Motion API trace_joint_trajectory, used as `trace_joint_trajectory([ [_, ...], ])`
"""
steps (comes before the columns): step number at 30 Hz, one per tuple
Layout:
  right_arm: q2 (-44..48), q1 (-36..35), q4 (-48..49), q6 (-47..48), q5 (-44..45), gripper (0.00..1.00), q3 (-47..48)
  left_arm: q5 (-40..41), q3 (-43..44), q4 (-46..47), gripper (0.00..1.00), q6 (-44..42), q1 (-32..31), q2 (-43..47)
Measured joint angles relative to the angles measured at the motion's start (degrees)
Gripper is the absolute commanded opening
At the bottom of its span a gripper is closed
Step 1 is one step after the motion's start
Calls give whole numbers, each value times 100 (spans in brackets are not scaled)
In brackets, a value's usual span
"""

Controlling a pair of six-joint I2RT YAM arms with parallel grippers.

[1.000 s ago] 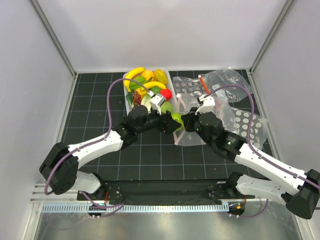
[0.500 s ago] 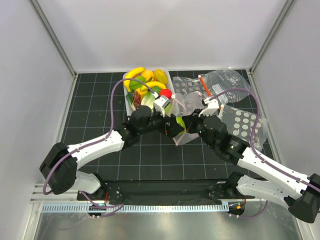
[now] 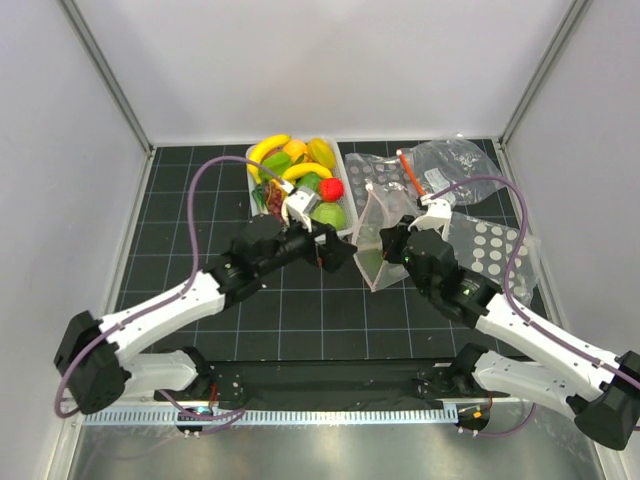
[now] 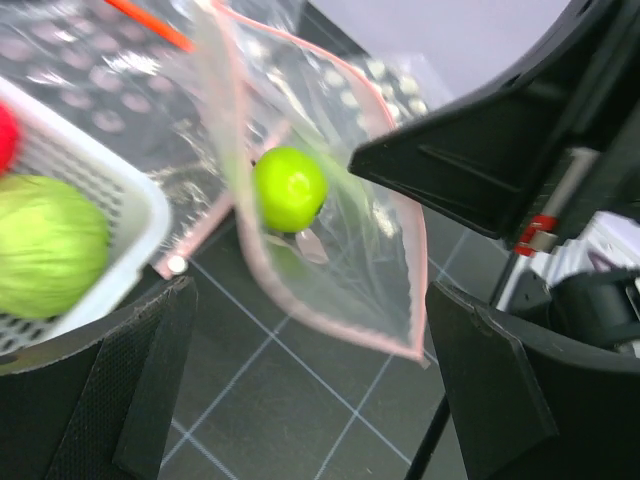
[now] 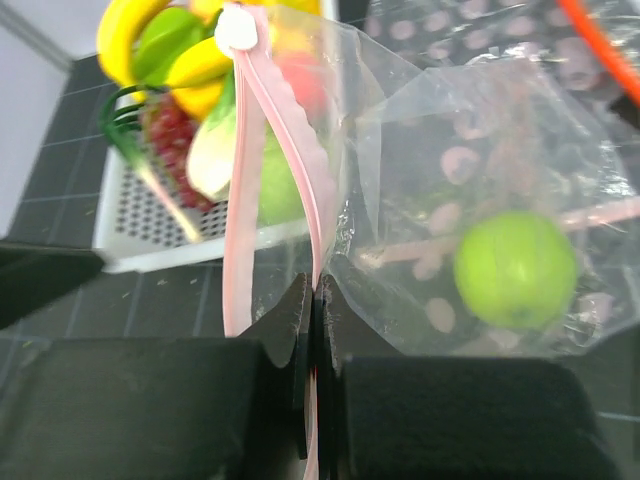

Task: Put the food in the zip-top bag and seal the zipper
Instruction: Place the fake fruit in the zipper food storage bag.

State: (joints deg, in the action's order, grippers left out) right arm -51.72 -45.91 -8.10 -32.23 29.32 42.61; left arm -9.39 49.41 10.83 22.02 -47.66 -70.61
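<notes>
The zip-top bag (image 3: 374,232) is held up with its mouth gaping toward the left arm. My right gripper (image 3: 390,243) is shut on its pale pink zipper (image 5: 318,262), the strip pinched between the jaws. A round green fruit (image 5: 515,268) lies inside the bag; it also shows in the left wrist view (image 4: 290,188). My left gripper (image 3: 336,255) is open and empty, just left of the bag's mouth (image 4: 300,300). The rest of the food, with bananas (image 3: 270,148), a red piece (image 3: 331,189) and lettuce (image 4: 50,245), sits in the white mesh basket (image 3: 343,213).
Another clear bag with an orange-red strip (image 3: 445,163) lies at the back right. Dotted clear sheets (image 3: 490,250) lie under and right of the held bag. The basket's near corner (image 4: 135,215) is close to the bag's mouth.
My left gripper has let go of the green fruit, which now lies in the bag, and has drawn back to the left. My right gripper has kept the bag's mouth up.
</notes>
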Motion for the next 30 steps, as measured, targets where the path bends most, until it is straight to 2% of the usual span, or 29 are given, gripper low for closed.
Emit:
trace_joint_trajectory([
  [5,-7,2,-402,-48,636,1,111,1276,-96,-76,100,-22,2,509],
  [12,-2,2,-446,-52,868,1,118,2232,474,-870,100,-52,385,-706],
  [18,-2,2,-444,-46,870,1,120,2350,1244,-1381,100,-192,654,-1873],
  [30,-7,2,-442,-46,870,1,120,1871,3283,-2422,99,-94,1049,-3915],
])
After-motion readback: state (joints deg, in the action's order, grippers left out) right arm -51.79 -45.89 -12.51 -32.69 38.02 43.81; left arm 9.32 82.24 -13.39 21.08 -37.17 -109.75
